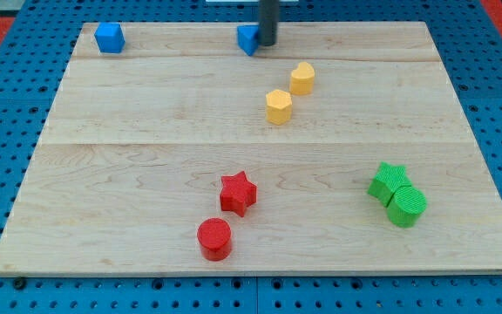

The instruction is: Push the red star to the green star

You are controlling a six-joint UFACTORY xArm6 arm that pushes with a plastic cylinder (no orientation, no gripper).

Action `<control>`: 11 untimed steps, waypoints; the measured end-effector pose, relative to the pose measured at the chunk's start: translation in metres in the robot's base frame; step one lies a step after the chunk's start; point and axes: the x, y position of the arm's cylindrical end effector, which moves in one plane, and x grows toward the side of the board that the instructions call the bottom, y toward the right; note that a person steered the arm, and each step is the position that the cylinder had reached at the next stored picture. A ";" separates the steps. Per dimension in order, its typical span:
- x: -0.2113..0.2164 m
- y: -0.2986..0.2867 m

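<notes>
Red cylinder [214, 238] nearest; my tip [268, 44] upright, touching blue block [248, 38].

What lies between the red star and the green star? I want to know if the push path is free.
Nothing: in the camera view, bare board runs from the red star to the green star.

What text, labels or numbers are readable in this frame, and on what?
None: no readable text in the view.
The wooden board shows only wood grain.
The red star, green star, both yellow blocks and the blue blocks carry no markings.
My tip, beside the blue block at the view's top, is plain dark.
</notes>
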 end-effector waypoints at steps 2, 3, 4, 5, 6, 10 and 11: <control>0.004 -0.022; 0.028 -0.031; 0.064 -0.050; 0.103 -0.061; 0.108 -0.061; 0.232 -0.092; 0.260 -0.068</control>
